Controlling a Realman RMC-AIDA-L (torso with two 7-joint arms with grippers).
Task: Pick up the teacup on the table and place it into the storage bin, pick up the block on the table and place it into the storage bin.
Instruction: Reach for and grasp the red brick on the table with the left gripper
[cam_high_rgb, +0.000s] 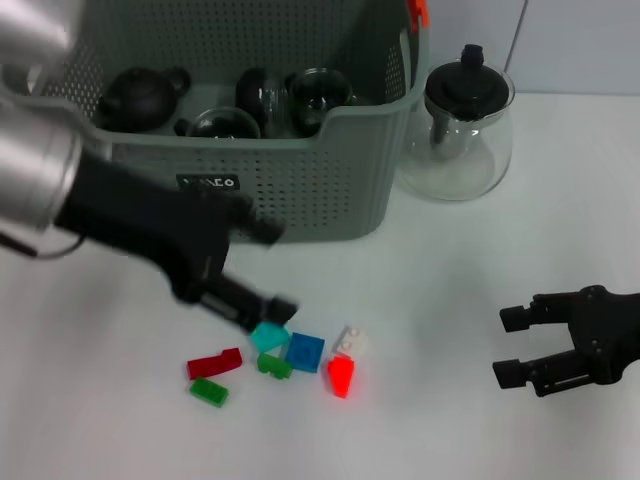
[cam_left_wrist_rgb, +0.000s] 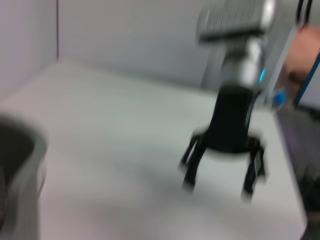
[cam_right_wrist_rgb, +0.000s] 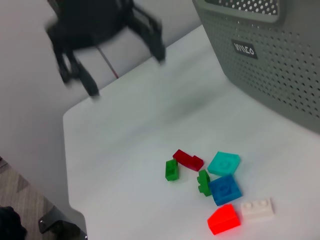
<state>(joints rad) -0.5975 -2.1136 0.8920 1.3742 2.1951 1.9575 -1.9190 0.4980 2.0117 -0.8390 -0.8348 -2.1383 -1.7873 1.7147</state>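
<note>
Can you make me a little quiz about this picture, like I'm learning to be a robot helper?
1. True or false: the glass teapot sits inside the storage bin.
2. Which colour of block lies nearest the left claw? A teal, B white, C red.
3. How many blocks lie on the table?

Key:
1. False: it stands on the table beside the bin.
2. A: the teal block.
3. Seven.

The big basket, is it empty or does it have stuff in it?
Not empty. The storage bin holds a dark teapot and glass cups, seen through its open top.
</note>
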